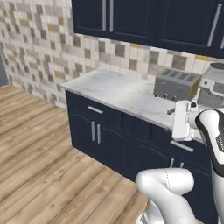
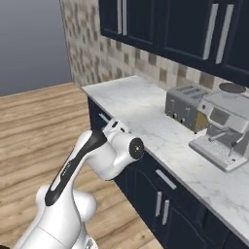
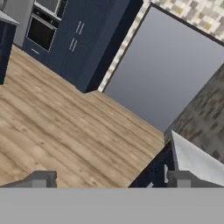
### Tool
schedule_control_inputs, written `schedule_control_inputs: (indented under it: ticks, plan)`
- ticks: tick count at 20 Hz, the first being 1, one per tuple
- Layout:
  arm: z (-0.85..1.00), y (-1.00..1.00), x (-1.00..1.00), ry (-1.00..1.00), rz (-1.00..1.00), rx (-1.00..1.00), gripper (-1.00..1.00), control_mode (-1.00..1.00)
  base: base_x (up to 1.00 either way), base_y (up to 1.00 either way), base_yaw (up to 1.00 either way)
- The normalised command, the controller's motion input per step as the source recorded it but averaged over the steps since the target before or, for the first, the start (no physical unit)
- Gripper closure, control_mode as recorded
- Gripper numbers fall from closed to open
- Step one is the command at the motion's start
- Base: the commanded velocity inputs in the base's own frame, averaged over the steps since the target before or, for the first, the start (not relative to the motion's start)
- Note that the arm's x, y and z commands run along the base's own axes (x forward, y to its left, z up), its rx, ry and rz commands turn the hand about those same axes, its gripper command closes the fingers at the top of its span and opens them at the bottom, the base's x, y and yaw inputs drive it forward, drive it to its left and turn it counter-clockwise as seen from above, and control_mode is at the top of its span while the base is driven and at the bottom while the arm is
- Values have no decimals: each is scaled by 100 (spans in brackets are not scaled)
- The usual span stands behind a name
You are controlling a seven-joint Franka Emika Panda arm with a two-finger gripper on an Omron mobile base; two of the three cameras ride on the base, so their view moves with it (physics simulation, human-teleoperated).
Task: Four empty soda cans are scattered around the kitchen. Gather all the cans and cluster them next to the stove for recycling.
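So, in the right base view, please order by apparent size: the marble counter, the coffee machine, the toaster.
1. Marble counter, clearly the largest.
2. Coffee machine.
3. Toaster, which looks a little smaller; it stands farther from the camera, so this ranking is unsure.

cabinets (image 1: 109, 131) – navy | counter (image 1: 118, 89) – white marble | toaster (image 1: 176, 84) – seemingly silver
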Motion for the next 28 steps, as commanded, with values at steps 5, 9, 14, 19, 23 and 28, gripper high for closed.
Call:
schedule_control_inputs:
  ticks: [5,9,14,19,23,28]
  plan:
    - [0,0,0,0,0,0,-100,100,0,71,32]
    - [0,0,0,0,0,0,-100,100,0,68,33]
    - [0,0,0,0,0,0,-100,100,0,66,33]
    - [0,0,0,0,0,0,-100,100,0,66,33]
    - [0,0,0,0,0,0,-100,100,0,64,33]
    - [0,0,0,0,0,0,-100,100,29,54,23]
